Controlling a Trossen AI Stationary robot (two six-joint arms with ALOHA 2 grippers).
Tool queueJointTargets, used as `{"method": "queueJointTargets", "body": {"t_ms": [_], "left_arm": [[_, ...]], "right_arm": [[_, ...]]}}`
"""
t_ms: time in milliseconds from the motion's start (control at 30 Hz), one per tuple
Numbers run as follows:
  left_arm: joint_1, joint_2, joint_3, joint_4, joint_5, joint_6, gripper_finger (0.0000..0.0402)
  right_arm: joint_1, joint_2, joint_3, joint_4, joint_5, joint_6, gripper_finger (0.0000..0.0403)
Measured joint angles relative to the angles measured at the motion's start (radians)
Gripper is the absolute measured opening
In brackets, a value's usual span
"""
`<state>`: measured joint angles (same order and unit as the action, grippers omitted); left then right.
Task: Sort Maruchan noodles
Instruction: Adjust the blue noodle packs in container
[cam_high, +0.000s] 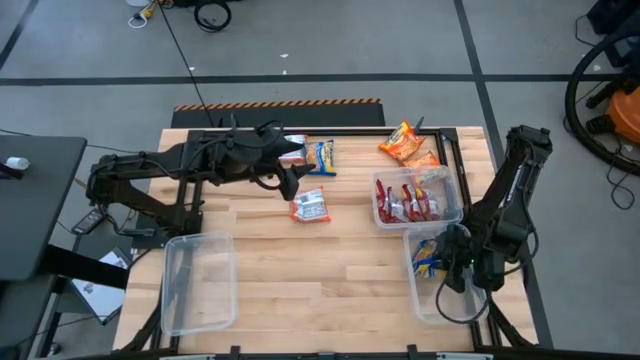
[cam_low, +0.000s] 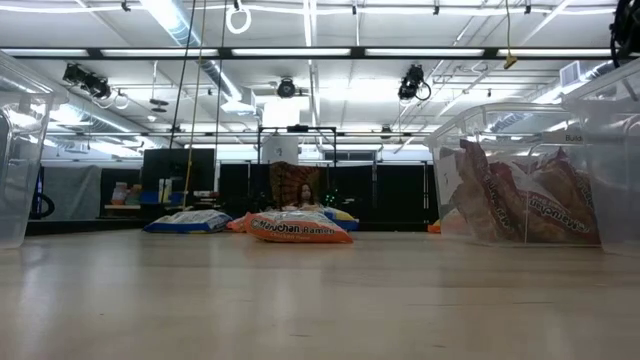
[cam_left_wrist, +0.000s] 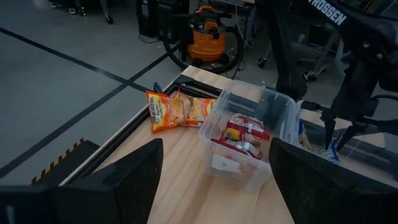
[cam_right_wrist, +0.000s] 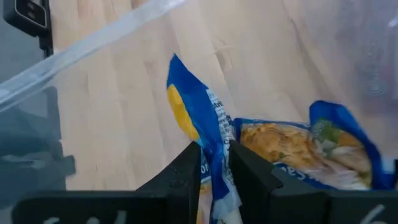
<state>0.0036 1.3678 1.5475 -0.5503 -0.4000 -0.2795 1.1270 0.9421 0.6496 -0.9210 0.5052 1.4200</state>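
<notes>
Two arms: both reach over the wooden table (cam_high: 330, 260), the left from the left edge toward the far middle, the right folded down at the near right corner.
Left gripper (cam_high: 288, 184): hovers above the table just beside a red-and-white packet (cam_high: 310, 205); its fingers (cam_left_wrist: 127, 180) stand spread wide, holding nothing.
Right gripper (cam_right_wrist: 214, 171): lowered inside the near right bin (cam_high: 428, 305); its fingers pinch the edge of a blue-and-yellow packet (cam_right_wrist: 199, 124), which stands tilted upward.
Near right bin, contents: the pinched packet and a second blue-and-yellow packet (cam_right_wrist: 305, 149) lying beside it.
Far right bin (cam_high: 452, 190): clear, holding several red-and-white packets (cam_high: 405, 203); it sits just beyond the near right bin.
Left bin (cam_high: 198, 282): clear, at the near left of the table.
Loose packets: two orange packets (cam_high: 405, 143) at the far right corner, a blue-and-yellow packet (cam_high: 321, 155) at the far middle.
</notes>
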Motion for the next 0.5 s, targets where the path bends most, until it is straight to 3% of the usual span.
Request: {"method": "queueJointTargets", "body": {"t_ms": [200,367,500], "left_arm": [[0.010,0.000,0.000,0.000,0.000,0.011,0.0295],[0.017,0.000,0.000,0.000,0.000,0.014,0.0295],[0.017,0.000,0.000,0.000,0.000,0.015,0.0295]], "right_arm": [[-0.067,0.000,0.044,-0.087,-0.119,-0.084,0.0097],[-0.137,0.000,0.046,-0.091,-0.238,-0.149,0.0082],[-0.191,0.004,0.073,-0.121,-0.269,-0.206,0.0065]]}}
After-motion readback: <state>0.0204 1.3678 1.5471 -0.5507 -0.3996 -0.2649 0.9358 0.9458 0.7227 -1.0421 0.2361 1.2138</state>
